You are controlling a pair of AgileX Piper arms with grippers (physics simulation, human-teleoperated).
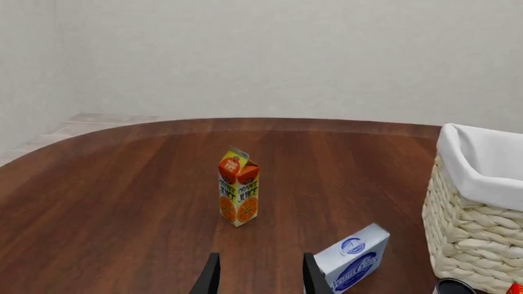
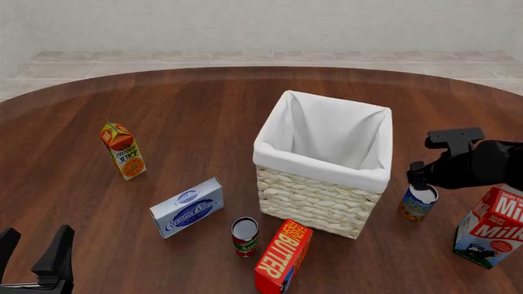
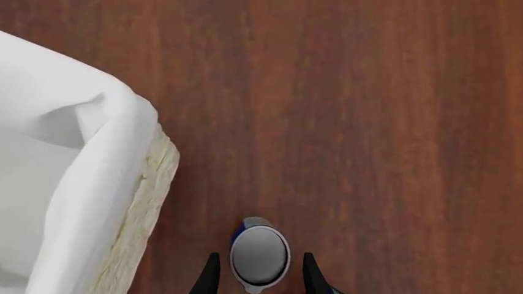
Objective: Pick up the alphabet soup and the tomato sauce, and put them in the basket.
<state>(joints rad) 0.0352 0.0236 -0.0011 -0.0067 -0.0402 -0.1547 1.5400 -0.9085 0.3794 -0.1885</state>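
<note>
The alphabet soup [image 2: 417, 204], a small can with a blue-and-orange label, stands just right of the basket [image 2: 323, 184]. My right gripper [image 2: 418, 182] hangs directly above it, pointing down. In the right wrist view the can's silvery top [image 3: 259, 254] lies between the open fingers [image 3: 210, 275], with a gap on each side. The tomato sauce [image 2: 245, 236], a red-labelled can, stands in front of the basket's near-left corner. My left gripper [image 2: 33, 248] is open and holds nothing, low at the near left, far from both cans.
A butter box [image 2: 283, 248] leans beside the tomato sauce. A cream cheese box [image 2: 187, 207] and an orange juice carton [image 2: 122, 150] stand to the left, ahead of the left gripper [image 1: 259, 275]. A milk carton [image 2: 493, 226] stands right of the alphabet soup.
</note>
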